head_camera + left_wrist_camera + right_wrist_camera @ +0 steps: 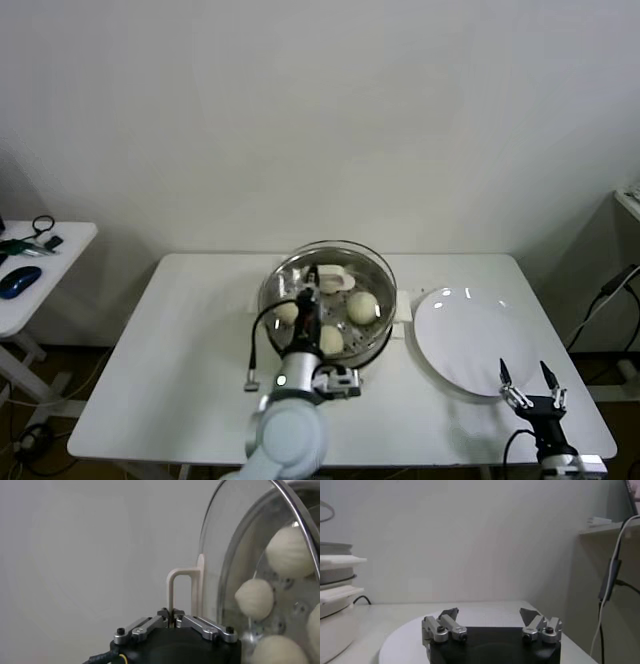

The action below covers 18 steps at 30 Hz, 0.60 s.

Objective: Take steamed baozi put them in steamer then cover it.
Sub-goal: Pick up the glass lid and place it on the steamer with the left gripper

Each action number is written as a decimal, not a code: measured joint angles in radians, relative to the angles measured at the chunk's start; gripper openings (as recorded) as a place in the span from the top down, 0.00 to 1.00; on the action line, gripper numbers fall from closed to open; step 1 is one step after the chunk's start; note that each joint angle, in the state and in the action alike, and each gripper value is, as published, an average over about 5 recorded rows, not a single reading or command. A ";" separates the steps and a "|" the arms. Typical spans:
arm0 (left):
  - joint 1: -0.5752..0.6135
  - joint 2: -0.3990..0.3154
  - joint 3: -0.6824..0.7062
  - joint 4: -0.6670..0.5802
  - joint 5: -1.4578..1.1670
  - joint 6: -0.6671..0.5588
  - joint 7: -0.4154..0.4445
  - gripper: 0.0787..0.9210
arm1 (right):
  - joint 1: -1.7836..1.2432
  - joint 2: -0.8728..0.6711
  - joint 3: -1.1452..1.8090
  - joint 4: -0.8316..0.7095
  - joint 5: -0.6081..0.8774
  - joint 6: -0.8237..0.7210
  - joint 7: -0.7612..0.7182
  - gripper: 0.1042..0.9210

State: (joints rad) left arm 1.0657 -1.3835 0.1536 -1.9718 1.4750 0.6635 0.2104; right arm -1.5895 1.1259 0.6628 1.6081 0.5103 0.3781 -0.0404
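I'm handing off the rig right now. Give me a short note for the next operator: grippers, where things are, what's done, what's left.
Left gripper: shut on the cover's handle, holding the cover over the steamer.
Right gripper: open, idle at the near edge of the white plate.
Done: steamed baozi sit in the steamer; four show in the left wrist view.
Left: whether the cover is fully seated cannot be told; settle it, release the handle, withdraw.
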 measured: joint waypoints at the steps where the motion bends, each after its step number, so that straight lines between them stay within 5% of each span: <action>1: -0.003 -0.006 0.007 0.011 0.006 0.000 -0.002 0.94 | -0.001 -0.001 0.001 0.000 0.002 0.002 0.001 0.12; 18: -0.052 -0.015 0.033 0.129 0.041 -0.002 -0.025 0.94 | -0.025 -0.009 0.017 0.000 0.021 0.036 0.008 0.12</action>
State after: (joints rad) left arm 1.0142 -1.3990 0.1866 -1.8427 1.5155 0.6616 0.1856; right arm -1.6142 1.1166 0.6797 1.6080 0.5318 0.4138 -0.0327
